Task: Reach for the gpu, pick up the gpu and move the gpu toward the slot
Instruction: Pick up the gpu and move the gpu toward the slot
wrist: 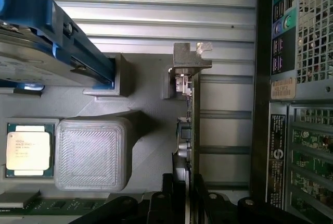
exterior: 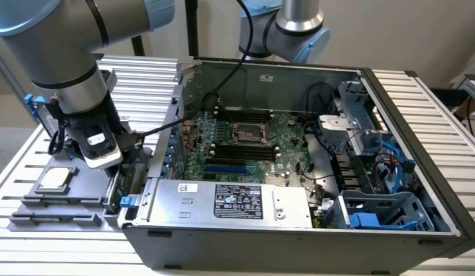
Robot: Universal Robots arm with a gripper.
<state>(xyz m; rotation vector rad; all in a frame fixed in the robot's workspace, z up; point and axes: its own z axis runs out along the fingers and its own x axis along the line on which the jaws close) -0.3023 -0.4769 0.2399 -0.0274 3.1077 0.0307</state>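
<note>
gpu (wrist: 190,104) stands on edge in the gray holder (wrist: 148,86), just beside the computer case (wrist: 263,104). gripper (wrist: 183,206) straddles the card near its middle, fingers narrowly apart, apparently not clamped. gripping off-centre could tilt the card and jam it in the holder.

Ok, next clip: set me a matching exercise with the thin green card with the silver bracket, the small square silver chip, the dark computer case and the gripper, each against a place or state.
Things:
1. thin green circuit-board card with silver end bracket
2. small square silver chip
3. dark metal computer case
4. gripper

Places or states:
A. open, motherboard exposed
B. lying flat in the grey tray
C. poised at the card's edge
D. standing on edge in the grey tray, beside the case

Pairs: 1-D, 2-B, 3-A, 4-C
</note>
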